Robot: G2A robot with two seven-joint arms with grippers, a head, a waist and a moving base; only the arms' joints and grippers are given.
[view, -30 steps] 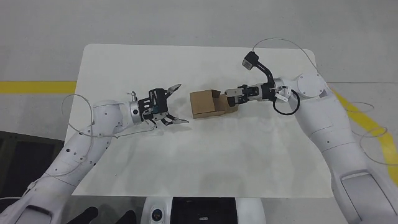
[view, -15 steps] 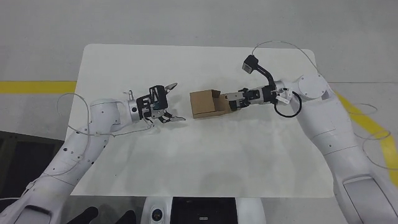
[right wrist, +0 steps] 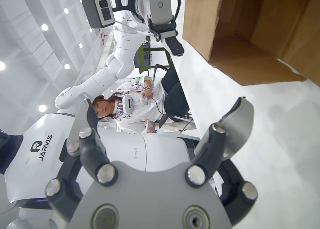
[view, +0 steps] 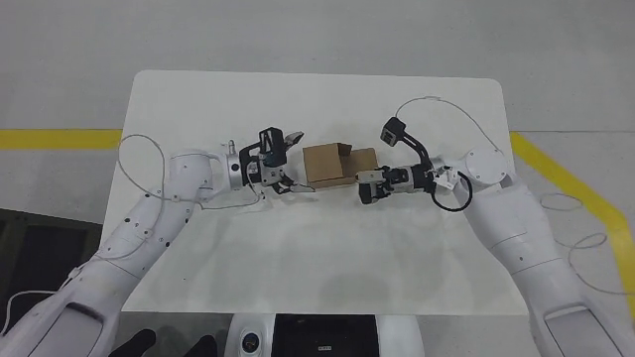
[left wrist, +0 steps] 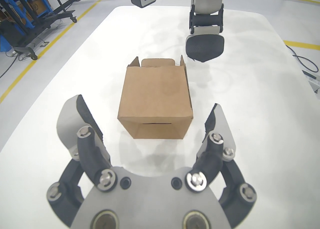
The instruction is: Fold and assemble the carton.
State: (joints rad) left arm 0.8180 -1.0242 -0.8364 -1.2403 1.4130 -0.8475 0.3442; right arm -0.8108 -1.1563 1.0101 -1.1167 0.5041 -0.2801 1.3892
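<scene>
Top view: the carton [view: 325, 164] lies at the middle of the tabletop [view: 198, 99], between the left claw [view: 298, 163] and the right claw [view: 365, 184], both released.

Left wrist view: plain brown board, slotted end closed, far flaps standing.

Right wrist view: open mouth, hollow inside. Judged light, thin-walled and crushable. Grip it by opposite side panels.

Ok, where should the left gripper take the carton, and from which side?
Grip the carton across its side walls near the closed end, approached level from the left gripper. That end is tucked shut, so likely stiff, and the open fingers spread wider than it; the far end is open.
</scene>
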